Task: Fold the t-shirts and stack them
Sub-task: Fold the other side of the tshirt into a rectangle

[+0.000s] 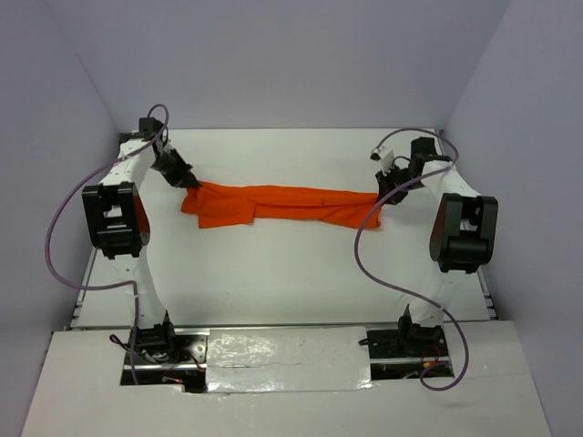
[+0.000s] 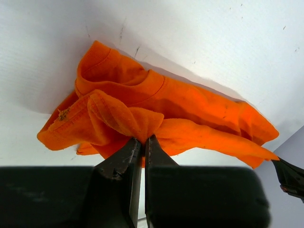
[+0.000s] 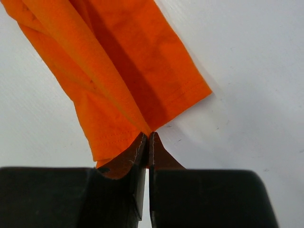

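Observation:
The orange t-shirt (image 1: 282, 205) is folded lengthwise into a long band, stretched left to right across the far half of the table. My left gripper (image 1: 189, 185) is shut on the bunched left end, where the collar and a sleeve gather. In the left wrist view the cloth (image 2: 156, 99) is pinched between the closed tips of that gripper (image 2: 143, 138). My right gripper (image 1: 381, 198) is at the band's right end. The right wrist view shows its closed tips (image 3: 148, 135) gripping a folded corner of the hem (image 3: 123, 71), which is held just above the table.
The white table (image 1: 291, 282) has grey walls on three sides. Purple cables loop off both arms, such as the cable (image 1: 373, 264) by the right arm. A taped white board (image 1: 282, 355) covers the near edge between the arm bases.

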Controlling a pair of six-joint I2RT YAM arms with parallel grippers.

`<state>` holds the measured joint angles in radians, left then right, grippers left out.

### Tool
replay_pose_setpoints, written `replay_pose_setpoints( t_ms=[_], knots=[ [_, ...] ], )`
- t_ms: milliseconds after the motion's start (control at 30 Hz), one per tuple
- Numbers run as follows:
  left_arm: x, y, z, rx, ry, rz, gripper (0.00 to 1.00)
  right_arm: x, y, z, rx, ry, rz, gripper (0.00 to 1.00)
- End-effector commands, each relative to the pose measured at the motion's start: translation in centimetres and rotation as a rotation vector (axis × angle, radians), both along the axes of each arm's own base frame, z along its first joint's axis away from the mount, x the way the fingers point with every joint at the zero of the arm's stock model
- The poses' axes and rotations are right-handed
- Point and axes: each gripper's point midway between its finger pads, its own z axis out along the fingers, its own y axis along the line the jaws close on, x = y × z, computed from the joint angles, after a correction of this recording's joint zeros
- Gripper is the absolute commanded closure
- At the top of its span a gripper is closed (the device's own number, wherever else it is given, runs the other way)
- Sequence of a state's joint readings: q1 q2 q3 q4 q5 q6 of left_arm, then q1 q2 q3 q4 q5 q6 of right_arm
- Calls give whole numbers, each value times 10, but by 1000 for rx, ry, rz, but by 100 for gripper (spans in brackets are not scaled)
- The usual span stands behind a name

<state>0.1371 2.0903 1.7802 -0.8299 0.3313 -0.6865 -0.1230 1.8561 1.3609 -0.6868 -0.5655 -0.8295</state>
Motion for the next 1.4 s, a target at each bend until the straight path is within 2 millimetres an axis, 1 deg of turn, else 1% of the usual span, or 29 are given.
replay_pose_setpoints(
  t_ms=[0,167,267,300,367,400,467,500,633,667,733,767,800,867,900,933,1000,1100,1267,1367],
  knots=[
    [9,2,2,-17,-19,16,100,25,-5,17,18,-68,-25,92],
    [13,4,-6,-17,-6,27,100,32,-5,13,24,-58,-41,87],
    [15,4,-13,-16,8,31,100,35,-6,10,19,-55,-52,79],
    [15,4,-18,-18,18,31,100,36,-8,9,16,-56,-57,73],
    [18,5,-20,-19,19,34,100,36,-8,8,14,-59,-63,67],
    [18,4,-26,-22,35,37,100,37,-9,11,11,-69,-67,63],
    [22,5,-26,-21,32,40,100,38,-9,13,9,-85,-71,61],
    [22,6,-30,-21,38,40,100,40,-9,20,5,-106,-71,59],
    [27,7,-33,-18,44,45,100,43,-9,39,2,-156,-57,56],
    [29,7,-30,-18,37,46,100,42,-7,46,5,-173,-33,55],
    [30,7,-34,-19,42,47,100,40,-4,51,-5,-206,25,54],
    [32,8,-34,-18,41,49,100,34,2,51,6,-199,61,54],
    [32,8,-34,-17,41,48,100,32,3,51,-2,-207,86,54],
    [32,8,-36,-16,45,49,100,24,9,44,-22,-216,166,53],
    [31,8,-38,-13,50,48,100,21,14,46,-28,-233,195,53],
    [31,9,-39,-12,53,48,100,16,16,41,-36,-237,231,53],
    [31,10,-40,-6,56,48,100,13,24,42,-46,-254,273,53],
    [30,10,-43,-3,62,48,100,11,30,39,-37,-244,275,53],
    [28,10,-48,-1,77,51,100,9,33,37,-27,-235,271,53],
    [28,11,-51,2,82,49,100,1,35,28,-43,-219,291,51]
  ],
)
